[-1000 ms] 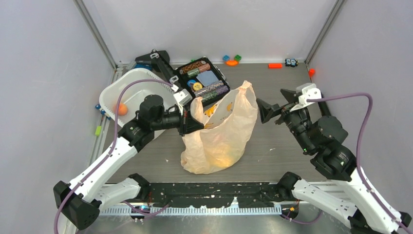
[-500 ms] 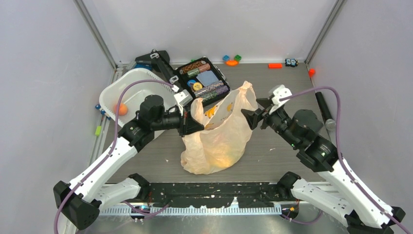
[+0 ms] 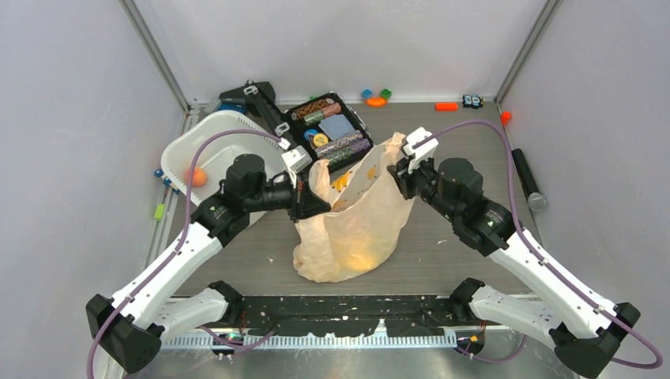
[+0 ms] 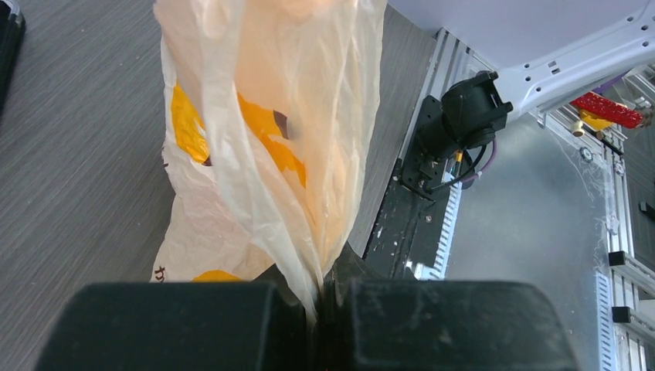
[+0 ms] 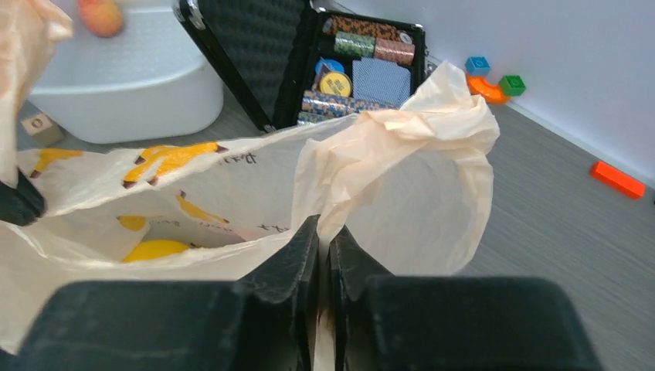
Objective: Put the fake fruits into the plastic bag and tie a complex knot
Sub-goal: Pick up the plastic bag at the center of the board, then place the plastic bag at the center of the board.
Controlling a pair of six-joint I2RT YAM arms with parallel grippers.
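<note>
L hand (image 4: 320,290) and R hand (image 5: 324,247) are both clamped on the plastic bag (image 3: 355,229) rim. Bag stands mid bench (image 3: 450,245), yellow fruit (image 5: 154,250) inside. If I pull too hard, the thin film may tear or slip out.

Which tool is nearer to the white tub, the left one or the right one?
Left. The left tool, shut on the plastic bag, sits just beside the white tub. The right tool pinches the bag's opposite side, farther from the tub, with the bag between.

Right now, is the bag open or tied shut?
Open: the plastic bag is untied, its mouth gaping, a yellow fruit visible inside.
</note>
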